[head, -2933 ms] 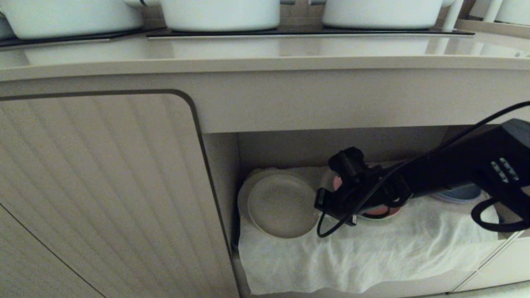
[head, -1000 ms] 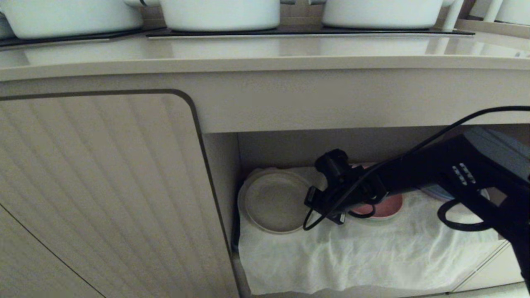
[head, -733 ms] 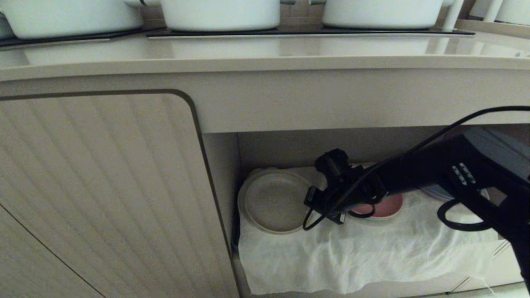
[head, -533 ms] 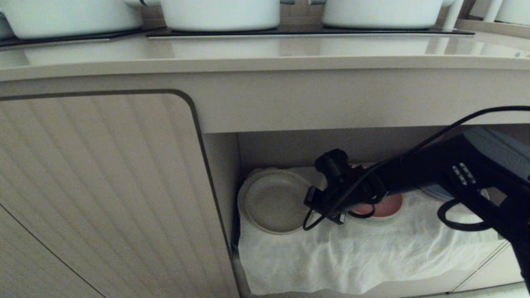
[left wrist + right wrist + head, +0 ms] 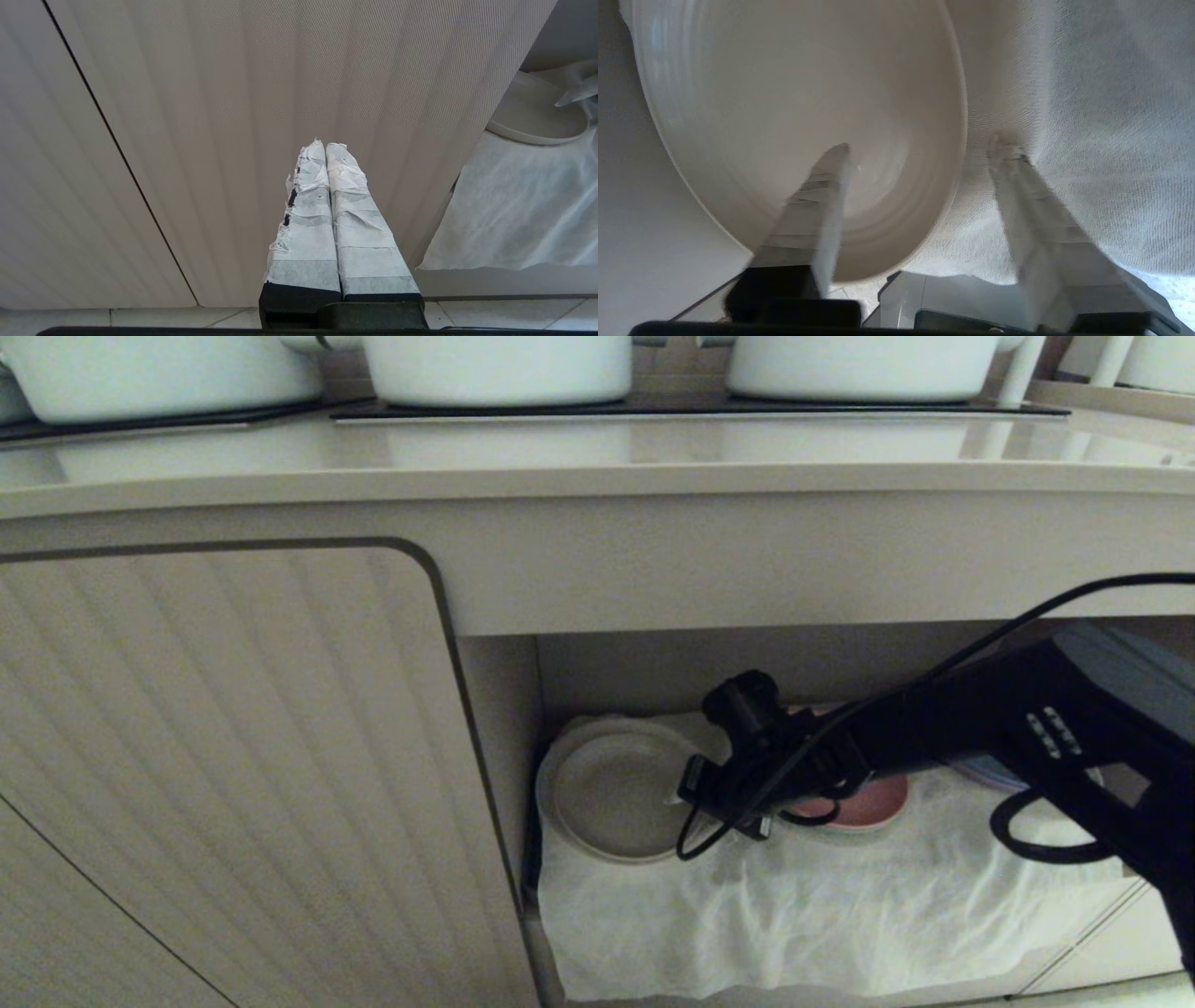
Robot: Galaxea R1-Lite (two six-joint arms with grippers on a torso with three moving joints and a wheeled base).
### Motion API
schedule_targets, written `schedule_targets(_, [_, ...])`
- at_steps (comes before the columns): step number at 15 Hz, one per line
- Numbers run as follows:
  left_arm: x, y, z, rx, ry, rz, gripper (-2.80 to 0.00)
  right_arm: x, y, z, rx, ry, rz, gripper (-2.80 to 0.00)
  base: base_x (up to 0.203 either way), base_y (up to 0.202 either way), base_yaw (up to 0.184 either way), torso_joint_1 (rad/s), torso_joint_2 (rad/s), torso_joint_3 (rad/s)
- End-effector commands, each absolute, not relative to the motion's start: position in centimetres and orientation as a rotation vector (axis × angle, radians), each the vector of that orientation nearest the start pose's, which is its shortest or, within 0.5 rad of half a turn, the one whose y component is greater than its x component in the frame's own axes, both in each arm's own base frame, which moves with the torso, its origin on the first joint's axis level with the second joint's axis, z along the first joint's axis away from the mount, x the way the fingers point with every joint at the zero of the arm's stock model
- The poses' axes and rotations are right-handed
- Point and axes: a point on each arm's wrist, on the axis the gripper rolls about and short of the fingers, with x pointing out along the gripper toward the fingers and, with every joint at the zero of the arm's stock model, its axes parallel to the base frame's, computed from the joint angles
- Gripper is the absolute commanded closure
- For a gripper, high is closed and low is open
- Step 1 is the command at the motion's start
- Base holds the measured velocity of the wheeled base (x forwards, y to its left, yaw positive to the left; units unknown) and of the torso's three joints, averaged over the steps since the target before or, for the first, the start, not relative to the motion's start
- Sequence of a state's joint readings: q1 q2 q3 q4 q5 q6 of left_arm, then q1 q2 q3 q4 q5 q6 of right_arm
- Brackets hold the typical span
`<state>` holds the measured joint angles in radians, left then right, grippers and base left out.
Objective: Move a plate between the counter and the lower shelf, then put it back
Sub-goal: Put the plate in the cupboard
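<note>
Head view: one beige plate (image 5: pixel 611 791), one pink plate (image 5: pixel 864 803), three pots (image 5: pixel 495 369).

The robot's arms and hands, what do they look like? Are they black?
Mostly. The right arm is chunky and black, with a grey patch near the top, small pale markings on its side and thin black cables looping off it. The left hand has two long flat fingers wrapped in crinkly white tape on a black base. The right hand has pale fingers too.
</note>
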<state>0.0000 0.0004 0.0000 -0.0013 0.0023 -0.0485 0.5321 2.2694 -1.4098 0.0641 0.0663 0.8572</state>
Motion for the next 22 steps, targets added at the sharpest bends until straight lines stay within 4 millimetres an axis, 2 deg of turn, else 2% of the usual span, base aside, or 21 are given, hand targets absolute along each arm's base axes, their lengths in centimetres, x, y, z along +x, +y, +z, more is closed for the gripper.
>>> schedule_targets(1, [-2.3, 0.0, 7.6, -0.049, -0.002, 0.003, 0.00, 36.2, 21.9, 6.6, 0.553, 1.089, 0.125, -2.80, 0.000, 0.000, 0.000, 0.000, 0.00, 0.000])
schedule_targets(15, [-2.3, 0.0, 7.6, -0.049, -0.002, 0.003, 0.00, 33.4, 20.7, 7.9, 0.468, 1.156, 0.121, -2.80, 0.000, 0.000, 0.000, 0.000, 0.00, 0.000])
schedule_targets(22, [-2.3, 0.0, 7.6, -0.049, -0.002, 0.003, 0.00, 30.4, 20.3, 8.2, 0.372, 1.187, 0.171, -2.80, 0.000, 0.000, 0.000, 0.000, 0.00, 0.000])
